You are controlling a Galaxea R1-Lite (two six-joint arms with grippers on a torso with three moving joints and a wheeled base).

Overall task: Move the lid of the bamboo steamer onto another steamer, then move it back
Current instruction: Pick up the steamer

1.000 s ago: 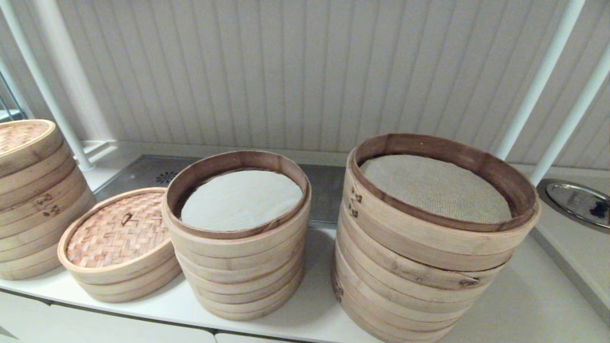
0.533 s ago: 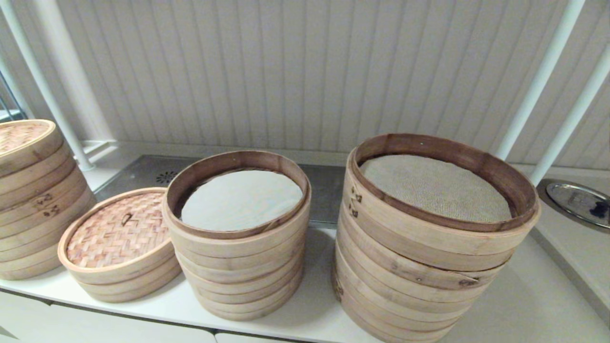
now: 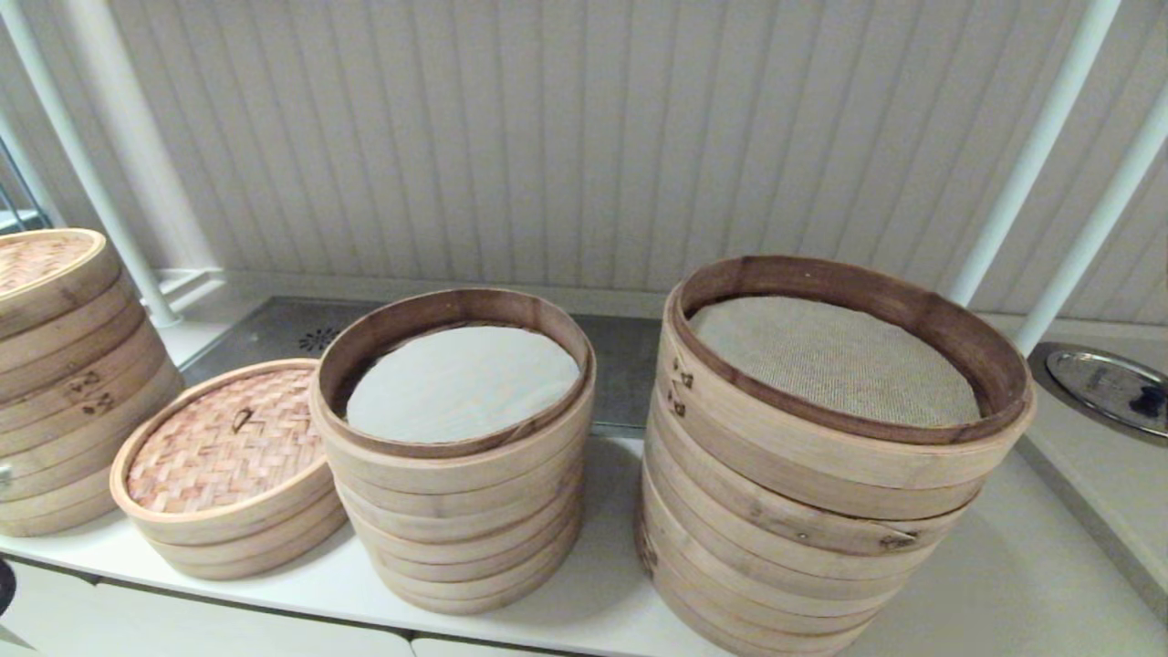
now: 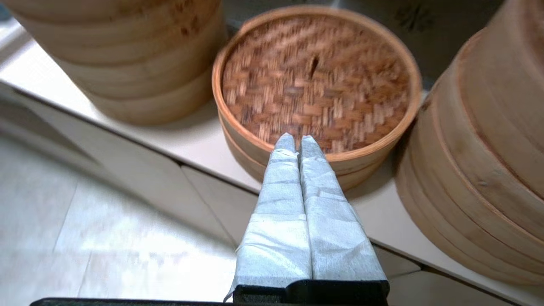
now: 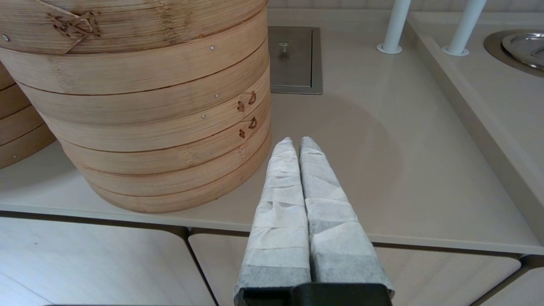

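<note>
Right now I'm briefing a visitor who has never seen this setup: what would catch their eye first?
Four bamboo steamers on a white counter: the widest stack with beige cloth stands right, a narrower open stack with a white liner in the middle. Left of that sits a low steamer under the reddish woven lid. The left end effector, fingers shut, points at that lid; the right end effector, also shut, is beside the widest stack.

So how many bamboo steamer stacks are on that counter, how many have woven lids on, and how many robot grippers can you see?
Lidded steamer stacks: 2, the bamboo steamer lid one, plus yellowish-lidded stack
Open stacks: 2, white-lined, cloth-lined
Grippers: 2, left gripper, right gripper
Total: 6
</note>
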